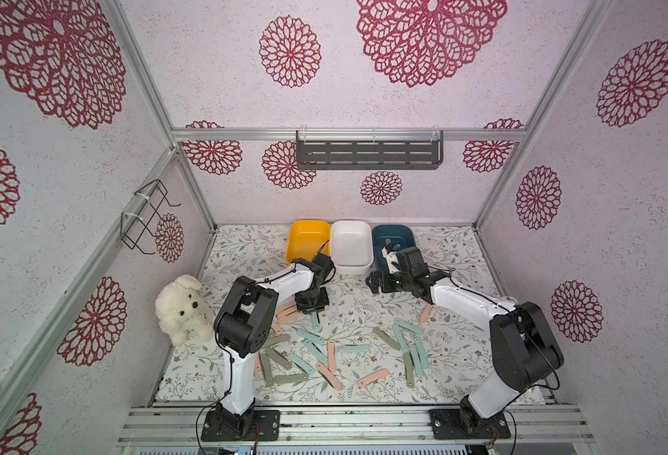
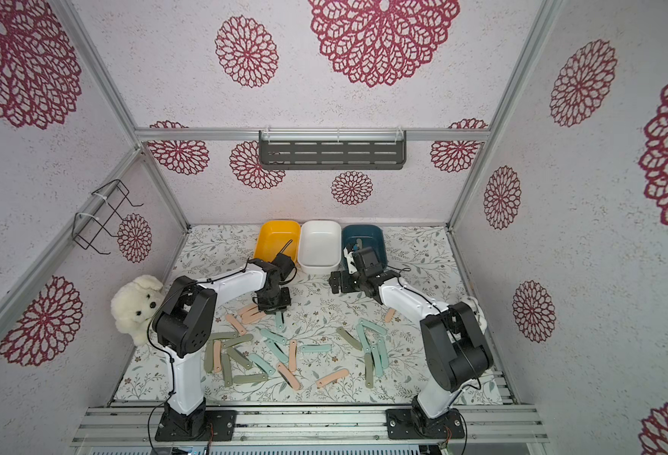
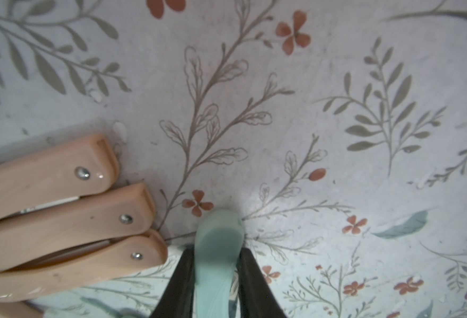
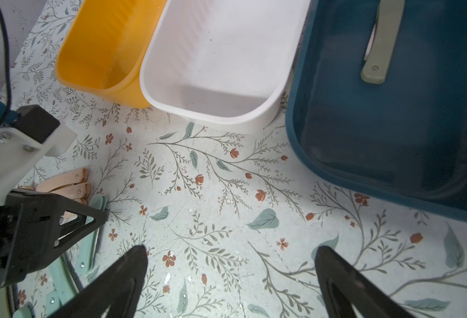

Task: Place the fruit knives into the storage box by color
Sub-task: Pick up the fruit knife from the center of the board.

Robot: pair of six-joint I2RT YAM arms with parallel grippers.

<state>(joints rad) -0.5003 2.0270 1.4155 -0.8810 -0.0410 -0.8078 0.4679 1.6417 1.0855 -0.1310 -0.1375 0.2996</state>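
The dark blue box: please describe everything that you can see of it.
The dark blue box is an open rectangular tub with rounded corners, a thick rim and smooth walls, plastic by its look. It stands upright at the far edge of the flowered table, close beside the white box. One olive knife lies inside it; the rest of its visible floor is bare.

Ahead of my right gripper [image 4: 229, 254] the floral mat [image 4: 227, 192] lies bare up to the yellow bin [image 4: 103, 55], white bin [image 4: 221, 55] and blue bin [image 4: 364, 137], side by side. Three peach knives [image 3: 61, 220] crowd just beside my left gripper [image 3: 216, 252] (jaws filled by a mint knife [image 3: 218, 228]); scattered knives [image 1: 354, 348] clutter the mat nearer my bases.
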